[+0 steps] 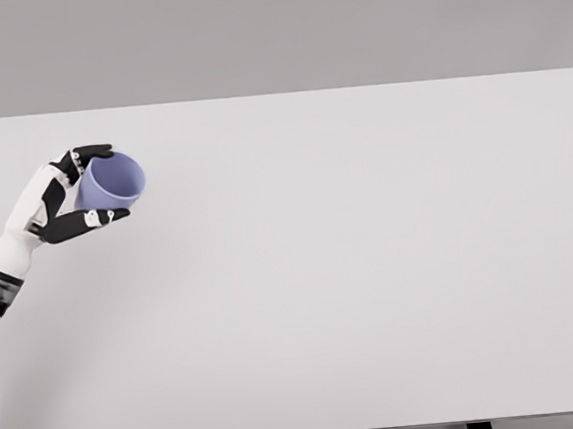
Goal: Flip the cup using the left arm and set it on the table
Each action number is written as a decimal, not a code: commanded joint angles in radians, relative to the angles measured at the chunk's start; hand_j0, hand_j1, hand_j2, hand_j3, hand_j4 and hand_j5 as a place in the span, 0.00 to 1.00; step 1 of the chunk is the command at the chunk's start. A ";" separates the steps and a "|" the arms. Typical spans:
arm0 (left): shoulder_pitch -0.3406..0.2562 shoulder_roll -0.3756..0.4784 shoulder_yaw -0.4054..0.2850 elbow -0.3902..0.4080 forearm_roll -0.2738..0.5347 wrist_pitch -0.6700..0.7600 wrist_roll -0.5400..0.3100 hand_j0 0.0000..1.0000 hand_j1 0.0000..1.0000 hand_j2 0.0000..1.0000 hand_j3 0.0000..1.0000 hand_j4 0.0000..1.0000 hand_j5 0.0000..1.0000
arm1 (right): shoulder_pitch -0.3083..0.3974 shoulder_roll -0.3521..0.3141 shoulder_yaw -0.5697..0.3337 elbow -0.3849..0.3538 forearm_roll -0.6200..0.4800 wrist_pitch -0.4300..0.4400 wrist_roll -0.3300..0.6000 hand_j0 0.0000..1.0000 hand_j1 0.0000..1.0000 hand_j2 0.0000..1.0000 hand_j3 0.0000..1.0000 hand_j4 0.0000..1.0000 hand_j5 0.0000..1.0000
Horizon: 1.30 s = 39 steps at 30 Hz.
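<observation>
White and matte, the table (352,269) is filling nearly the whole view under a plain grey wall. At its far left, the left hand (72,193) is gripping the cup (113,181), fingers wrapping its wall above and below, mouth tilting toward the right and slightly up. To finish well, the wrist should probably be rolling until the rim faces straight up, then lowering the base flat before the fingers are loosening. Smooth, lavender and gently tapering, the cup is looking like thin plastic, light and prone to tipping.
</observation>
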 commanded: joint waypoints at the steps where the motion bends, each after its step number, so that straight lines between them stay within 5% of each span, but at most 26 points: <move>1: 0.009 -0.001 0.002 0.009 0.007 -0.028 0.000 0.65 0.65 0.65 0.65 0.65 0.65 | 0.000 0.000 0.000 0.000 0.000 0.000 -0.001 1.00 1.00 1.00 1.00 1.00 1.00; 11: 0.034 0.012 0.004 0.011 0.067 -0.028 0.002 0.64 0.64 0.64 0.64 0.64 0.64 | 0.000 0.000 0.000 0.000 0.000 0.000 0.001 1.00 1.00 1.00 1.00 1.00 1.00; 16: 0.080 0.018 0.004 0.028 0.208 -0.028 0.002 0.65 0.65 0.65 0.65 0.65 0.65 | 0.000 0.000 0.000 0.000 0.000 0.000 0.001 1.00 1.00 1.00 1.00 1.00 1.00; 20: 0.081 0.022 0.004 0.054 0.233 -0.028 0.003 0.64 0.64 0.64 0.64 0.64 0.64 | 0.000 0.000 0.000 0.000 0.000 0.000 -0.001 1.00 1.00 1.00 1.00 1.00 1.00; 29: 0.094 0.030 0.002 0.069 0.237 -0.028 0.003 0.66 0.66 0.66 0.66 0.66 0.66 | 0.000 0.000 0.000 0.000 0.000 0.000 -0.001 1.00 1.00 1.00 1.00 1.00 1.00; 39: 0.086 0.030 0.001 0.127 0.224 -0.028 0.002 0.85 0.85 0.85 0.85 0.85 0.85 | 0.000 0.000 0.000 0.000 0.000 0.000 0.001 1.00 1.00 1.00 1.00 1.00 1.00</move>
